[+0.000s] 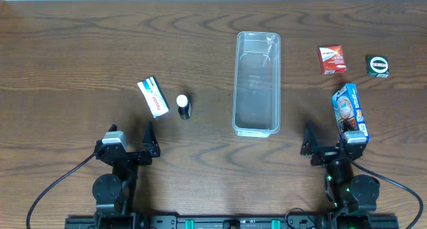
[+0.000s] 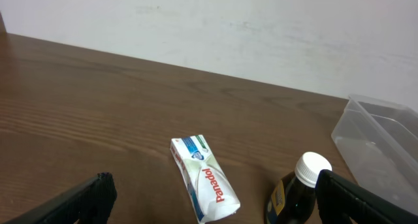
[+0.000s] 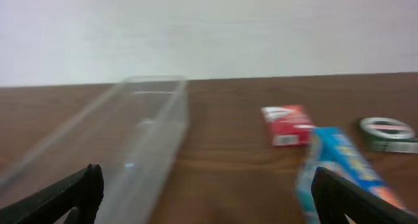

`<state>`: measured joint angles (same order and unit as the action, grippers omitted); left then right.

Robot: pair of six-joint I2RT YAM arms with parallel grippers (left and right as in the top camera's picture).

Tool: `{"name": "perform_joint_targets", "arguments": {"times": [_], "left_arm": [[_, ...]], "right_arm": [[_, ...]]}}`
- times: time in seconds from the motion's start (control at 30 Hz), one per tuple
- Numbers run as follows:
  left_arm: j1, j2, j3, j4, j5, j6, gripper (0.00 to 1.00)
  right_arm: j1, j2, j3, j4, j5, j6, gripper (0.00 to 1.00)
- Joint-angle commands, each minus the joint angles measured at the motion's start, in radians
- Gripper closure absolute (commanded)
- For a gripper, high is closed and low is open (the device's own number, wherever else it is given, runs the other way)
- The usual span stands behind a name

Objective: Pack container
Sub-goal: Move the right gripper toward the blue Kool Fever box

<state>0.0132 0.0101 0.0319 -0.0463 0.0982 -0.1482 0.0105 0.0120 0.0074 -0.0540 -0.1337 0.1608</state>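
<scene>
The container (image 1: 257, 89) is a long clear plastic bin lying empty in the middle of the table; it also shows at the right edge of the left wrist view (image 2: 379, 132) and left of centre in the right wrist view (image 3: 130, 132). My left gripper (image 1: 131, 137) (image 2: 214, 181) stands open near the front edge. A white Panadol packet (image 1: 153, 96) (image 2: 204, 179) and a dark bottle with a white cap (image 1: 183, 107) (image 2: 300, 191) lie just ahead of it. My right gripper (image 1: 331, 141) (image 3: 208, 178) is open too, with a blue packet (image 1: 349, 110) (image 3: 343, 168) close by its right finger.
A red box (image 1: 331, 59) (image 3: 287, 125) and a small black and green box (image 1: 379, 65) (image 3: 386, 132) lie at the back right. A pale wall rises behind the table's far edge.
</scene>
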Motion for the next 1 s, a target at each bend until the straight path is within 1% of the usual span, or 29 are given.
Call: {"name": "perform_joint_targets", "arguments": {"times": [0.0, 0.07, 0.1, 0.2, 0.27, 0.33, 0.4, 0.47, 0.5, 0.6, 0.67, 0.77, 0.87, 0.97], "left_arm": [[0.006, -0.006, -0.026, -0.016, 0.007, 0.021, 0.02], [0.006, -0.006, -0.026, -0.016, 0.007, 0.021, 0.02], [0.006, -0.006, -0.026, -0.016, 0.007, 0.021, 0.02], [0.006, -0.006, -0.026, -0.016, 0.007, 0.021, 0.02], [0.006, -0.006, -0.026, -0.016, 0.007, 0.021, 0.02], [0.006, -0.006, -0.026, -0.016, 0.007, 0.021, 0.02], [0.006, -0.004, -0.026, -0.016, 0.007, 0.021, 0.02], [0.006, -0.003, -0.026, -0.016, 0.007, 0.021, 0.02], [0.006, -0.003, -0.026, -0.016, 0.007, 0.021, 0.02], [0.006, -0.003, -0.026, -0.016, 0.007, 0.021, 0.02], [0.006, -0.003, -0.026, -0.016, 0.007, 0.021, 0.02], [0.006, -0.003, -0.026, -0.016, 0.007, 0.021, 0.02], [0.006, -0.003, -0.026, -0.016, 0.007, 0.021, 0.02], [0.006, -0.003, -0.026, -0.016, 0.007, 0.021, 0.02]], "right_arm": [[0.010, -0.004, -0.002, 0.006, -0.165, 0.211, 0.01], [0.010, -0.004, -0.002, 0.023, -0.232, 0.307, 0.01], [0.010, -0.004, -0.002, 0.048, -0.269, 0.318, 0.01], [0.010, -0.004, -0.001, 0.184, -0.409, 0.285, 0.01], [0.010, -0.004, 0.016, 0.249, -0.432, 0.279, 0.01], [0.010, -0.003, 0.064, 0.252, -0.430, 0.259, 0.01], [0.009, 0.009, 0.134, 0.208, -0.416, 0.196, 0.01], [0.006, 0.041, 0.235, 0.086, -0.347, 0.115, 0.01], [0.001, 0.068, 0.299, -0.006, -0.284, 0.075, 0.01], [-0.025, 0.192, 0.492, -0.259, -0.115, -0.048, 0.01], [-0.043, 0.294, 0.611, -0.373, -0.074, -0.110, 0.01], [-0.076, 0.495, 0.814, -0.552, -0.018, -0.185, 0.01], [-0.137, 0.712, 1.004, -0.750, 0.085, -0.233, 0.01], [-0.212, 0.904, 1.150, -0.888, 0.072, -0.296, 0.01]]}}
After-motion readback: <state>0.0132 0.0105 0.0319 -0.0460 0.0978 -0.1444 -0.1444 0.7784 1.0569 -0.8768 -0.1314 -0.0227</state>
